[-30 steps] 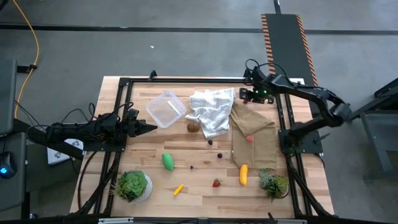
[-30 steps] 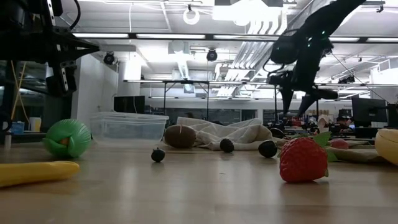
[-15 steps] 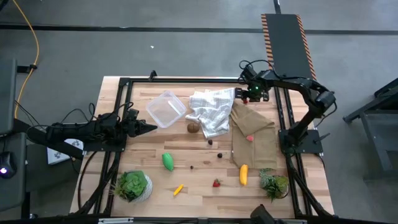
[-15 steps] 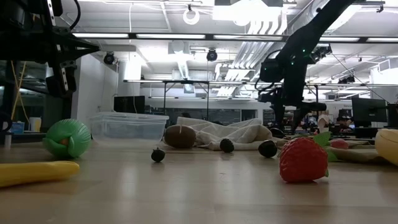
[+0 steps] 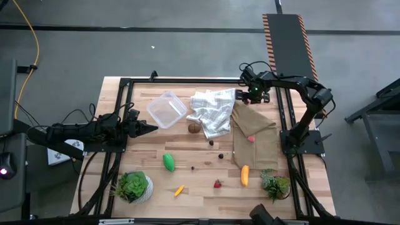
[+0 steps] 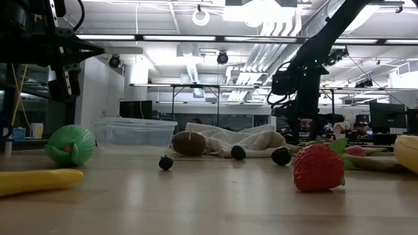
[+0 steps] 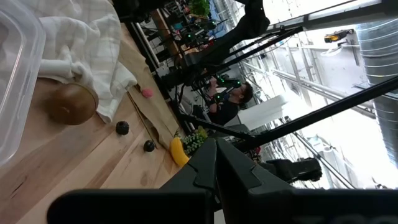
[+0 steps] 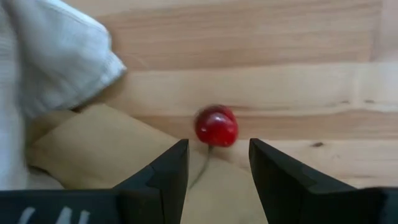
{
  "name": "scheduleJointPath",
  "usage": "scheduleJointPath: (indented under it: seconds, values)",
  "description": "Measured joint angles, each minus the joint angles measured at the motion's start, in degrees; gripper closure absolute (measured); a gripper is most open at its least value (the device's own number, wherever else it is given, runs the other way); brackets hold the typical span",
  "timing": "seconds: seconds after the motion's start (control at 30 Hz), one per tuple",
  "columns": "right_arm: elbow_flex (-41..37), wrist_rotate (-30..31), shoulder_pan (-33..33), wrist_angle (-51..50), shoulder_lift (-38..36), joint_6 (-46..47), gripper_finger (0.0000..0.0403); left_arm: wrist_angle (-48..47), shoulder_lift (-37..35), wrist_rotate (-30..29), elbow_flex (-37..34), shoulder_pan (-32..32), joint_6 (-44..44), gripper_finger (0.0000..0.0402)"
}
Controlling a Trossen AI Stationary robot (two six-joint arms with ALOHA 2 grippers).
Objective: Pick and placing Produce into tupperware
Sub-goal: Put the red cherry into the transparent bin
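A pale wooden slatted table [image 5: 206,187] carries everything, framed by dark rails. On its right half lies a crumpled brown paper bag [image 5: 255,134], and beside it, toward the middle, a white checked cloth [image 5: 212,109] lies bunched up. The clear, colourless, squarish plastic tupperware [image 5: 167,109] sits empty on the far left part of the table, just beside the cloth. Two leafy green potted plants stand at the near corners, one left [image 5: 133,185] and one right [image 5: 275,184]. The produce lies scattered well apart from the container: a green oval toy [image 5: 169,162], a long yellow banana-like piece [image 5: 244,175], a small yellow piece [image 5: 179,190], a brown kiwi-like ball [image 5: 194,127] touching the cloth's edge, a red strawberry [image 5: 217,184] and tiny dark berries [image 5: 220,156]. The right gripper [image 8: 212,163] hangs low over the far edge of the bag, fingers spread with a small glossy red berry [image 8: 216,126] just ahead of the gap, ungripped. The left gripper [image 5: 150,129] waits near the tupperware, fingers pressed together on nothing.
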Motion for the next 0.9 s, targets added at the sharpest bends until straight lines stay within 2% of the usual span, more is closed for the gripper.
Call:
scheduleJointPath:
  seconds: [0.9]
  values:
    - [0.0,-1.86,-2.22,2.26,1.48,-0.09,0.0245,0.0,-0.01,0.0,0.0,0.02,-0.02,0.0401]
